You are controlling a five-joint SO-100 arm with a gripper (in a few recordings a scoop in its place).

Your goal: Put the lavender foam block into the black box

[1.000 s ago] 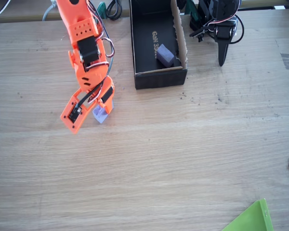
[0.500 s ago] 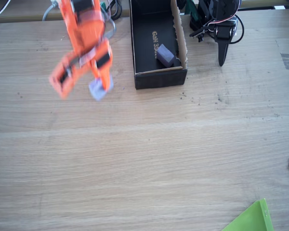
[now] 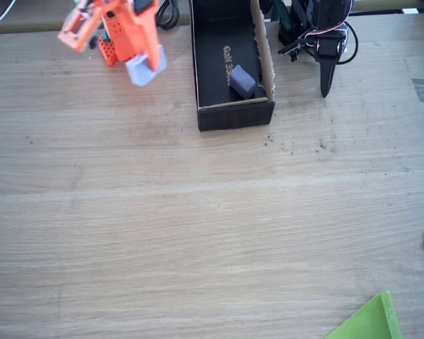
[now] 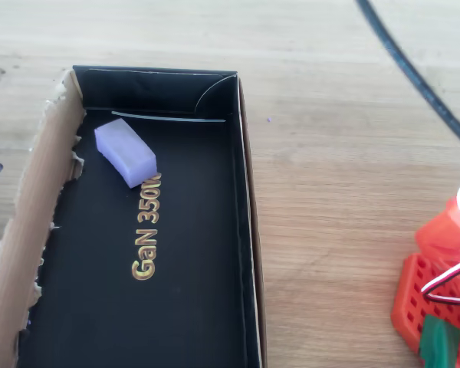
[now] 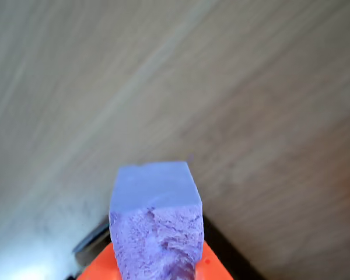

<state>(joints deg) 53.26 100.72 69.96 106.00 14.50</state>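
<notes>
Pincer: where you look in the fixed view, your orange pincer (image 3: 131,53) sits raised at the upper left, closed on the lavender foam block (image 3: 144,68).
Lavender foam block: you hold it clear of the table (image 3: 212,233), left of the black box (image 3: 230,116); the wrist view shows its rough face (image 5: 156,239) toward the camera.
Black box: you see it open, gold lettering on its floor (image 4: 147,230).
Inside the box: a darker purple block (image 4: 125,151) lies near one end, beside the torn cardboard wall (image 4: 38,207).
</notes>
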